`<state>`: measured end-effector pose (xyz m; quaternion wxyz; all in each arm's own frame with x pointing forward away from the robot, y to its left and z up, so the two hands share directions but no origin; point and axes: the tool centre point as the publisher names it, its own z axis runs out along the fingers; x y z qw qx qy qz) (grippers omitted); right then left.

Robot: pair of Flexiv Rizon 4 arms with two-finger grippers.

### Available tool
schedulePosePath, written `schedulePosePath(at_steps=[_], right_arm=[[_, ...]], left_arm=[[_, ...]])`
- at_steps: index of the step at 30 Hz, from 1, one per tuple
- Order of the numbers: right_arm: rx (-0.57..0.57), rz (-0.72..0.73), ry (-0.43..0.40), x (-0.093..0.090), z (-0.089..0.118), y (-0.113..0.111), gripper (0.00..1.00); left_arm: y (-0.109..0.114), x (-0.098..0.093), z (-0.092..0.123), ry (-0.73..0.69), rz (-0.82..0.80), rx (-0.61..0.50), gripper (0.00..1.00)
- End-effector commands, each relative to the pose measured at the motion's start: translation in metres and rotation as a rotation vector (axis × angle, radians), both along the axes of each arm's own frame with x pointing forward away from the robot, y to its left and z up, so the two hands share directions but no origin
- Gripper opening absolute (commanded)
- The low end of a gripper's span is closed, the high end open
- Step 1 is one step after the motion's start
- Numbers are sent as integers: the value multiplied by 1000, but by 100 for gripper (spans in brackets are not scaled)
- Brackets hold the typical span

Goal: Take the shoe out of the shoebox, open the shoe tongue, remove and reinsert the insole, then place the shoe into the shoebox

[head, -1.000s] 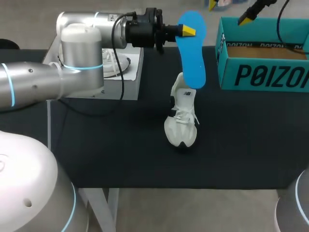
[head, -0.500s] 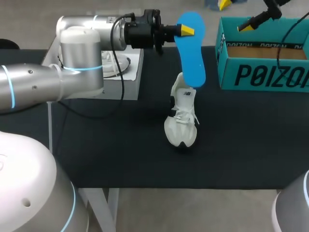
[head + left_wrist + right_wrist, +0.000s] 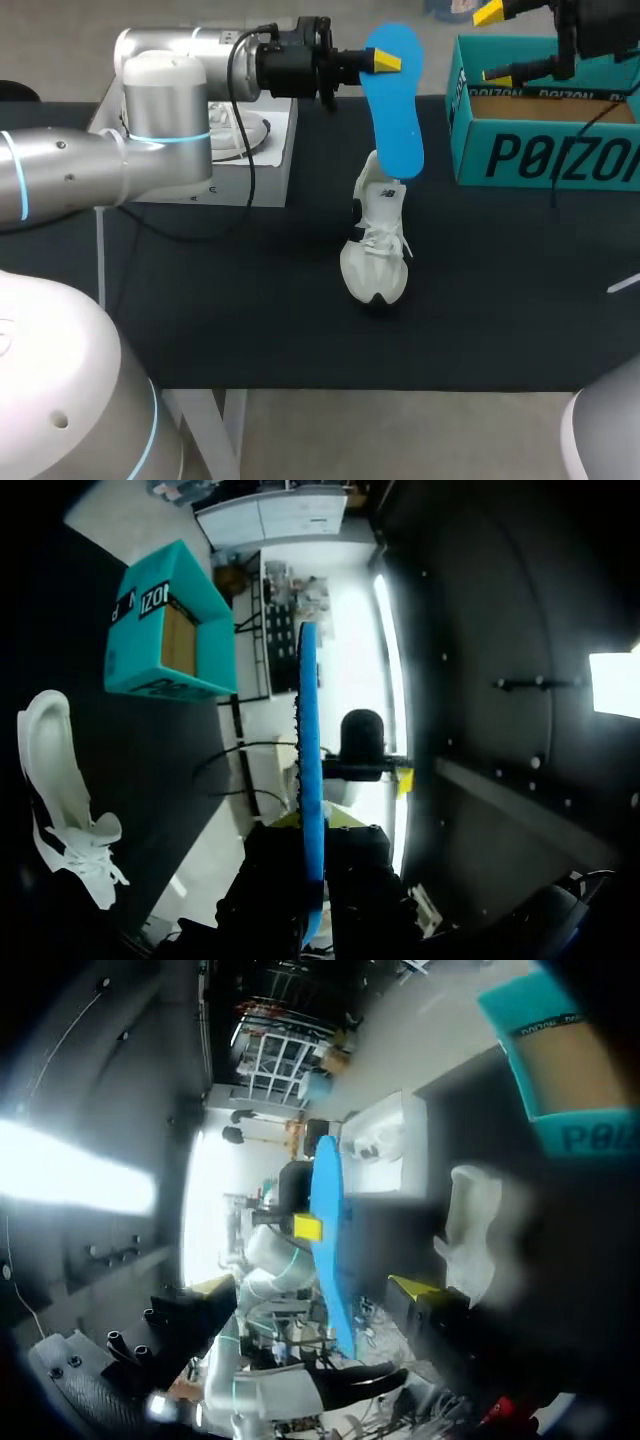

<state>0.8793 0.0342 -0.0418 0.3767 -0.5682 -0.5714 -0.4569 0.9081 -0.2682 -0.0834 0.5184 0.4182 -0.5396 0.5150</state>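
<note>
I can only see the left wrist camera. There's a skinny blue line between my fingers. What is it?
Observer: The head view shows it flat-on. It's the insole, and the left gripper pinches it near its top end.
Operator: Where does the bottom end go?
Observer: From above, it hangs down over the far end of the shoe, which sits on the table. I cannot tell whether they touch.
Operator: Is my other hand holding anything?
Observer: No. The right gripper is open and empty, up by the left end of the shoebox.
</note>
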Motion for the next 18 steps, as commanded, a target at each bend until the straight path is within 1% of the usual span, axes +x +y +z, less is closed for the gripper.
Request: schedulePosePath(at_steps=[1,3,7,10,14,18], right_arm=[[305,33,8,3,-15,-3,100],[294,21,1,3,-16,-5,100],[278,8,-38,6,-9,-9,100],[237,-7,-66,6,-5,-10,100],[227,-20,-66,6,-4,-9,100],[233,-25,-48,5,-13,-10,100]], left_arm=[[1,0,-1,-10,4,11,0],[2,3,-4,0,1,12,0],[1,5,-9,18,-9,8,0],[0,6,-10,23,-13,8,0],[0,6,-10,26,-16,8,0],[0,6,-10,22,-20,6,0]])
